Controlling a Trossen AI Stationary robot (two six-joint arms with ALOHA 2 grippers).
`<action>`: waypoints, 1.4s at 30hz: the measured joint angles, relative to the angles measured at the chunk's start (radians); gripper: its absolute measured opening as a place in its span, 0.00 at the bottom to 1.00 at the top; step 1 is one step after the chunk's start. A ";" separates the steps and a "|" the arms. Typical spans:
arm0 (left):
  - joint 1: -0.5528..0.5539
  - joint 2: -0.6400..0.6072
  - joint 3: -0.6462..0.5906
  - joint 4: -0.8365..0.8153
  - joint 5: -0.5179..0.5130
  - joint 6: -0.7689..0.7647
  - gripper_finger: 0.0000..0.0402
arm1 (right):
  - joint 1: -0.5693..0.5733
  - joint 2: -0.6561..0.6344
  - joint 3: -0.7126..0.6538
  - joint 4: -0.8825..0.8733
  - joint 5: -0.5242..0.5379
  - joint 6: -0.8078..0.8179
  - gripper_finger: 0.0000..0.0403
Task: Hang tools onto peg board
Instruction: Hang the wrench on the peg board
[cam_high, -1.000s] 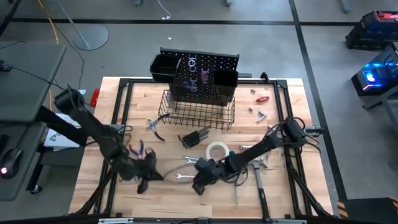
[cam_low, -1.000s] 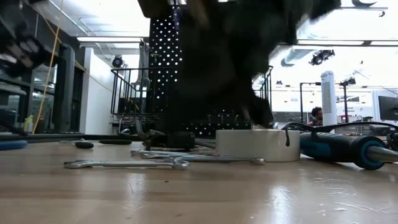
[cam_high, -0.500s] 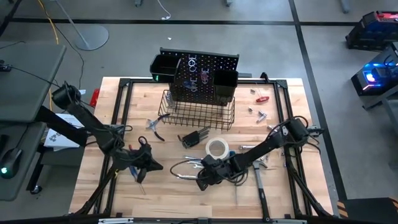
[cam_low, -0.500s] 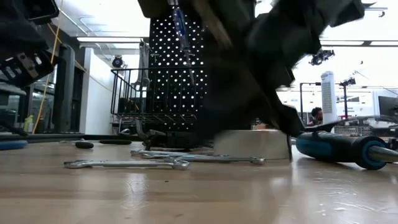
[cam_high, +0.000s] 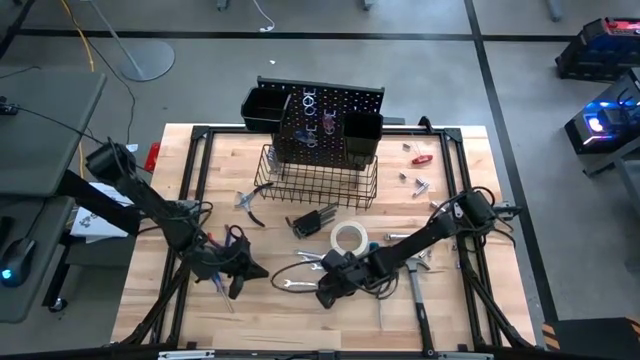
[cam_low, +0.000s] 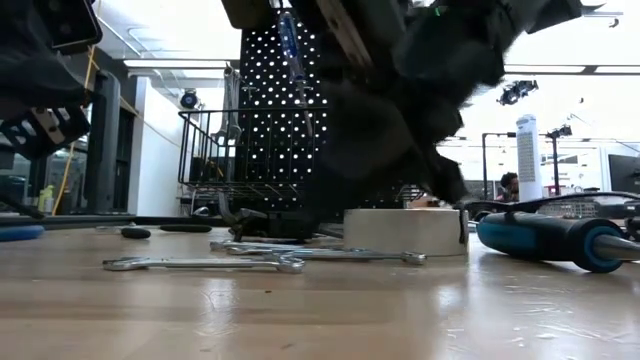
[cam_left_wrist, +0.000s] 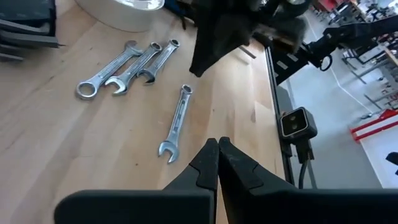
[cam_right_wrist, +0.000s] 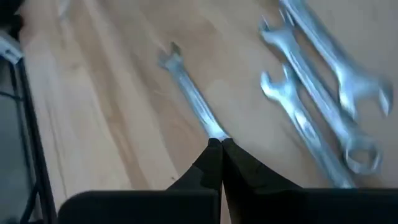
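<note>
At the table's near edge, well short of the peg board (cam_high: 325, 125), the left gripper (cam_high: 235, 283) has swung back toward the lone wrench (cam_high: 290, 285); the right gripper (cam_high: 325, 295), clamped empty like the left, hovers just beside it. No tool is lifted yet.

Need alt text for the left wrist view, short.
The left gripper, fingers shut and empty, hovers over a pale wooden tabletop just short of a single silver wrench. Three more silver wrenches lie fanned together beyond it, beside a white tape roll, with the dark right arm past them.
</note>
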 joint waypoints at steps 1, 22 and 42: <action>0.000 0.010 0.000 0.014 0.000 -0.002 0.00 | 0.000 0.000 0.027 -0.031 0.014 -0.040 0.00; 0.000 0.040 0.000 -0.002 -0.004 -0.024 0.00 | 0.014 0.122 0.222 -0.272 0.049 -0.229 0.00; 0.005 0.040 0.000 -0.106 0.002 -0.018 0.00 | 0.014 0.189 0.228 -0.294 0.005 -0.202 0.00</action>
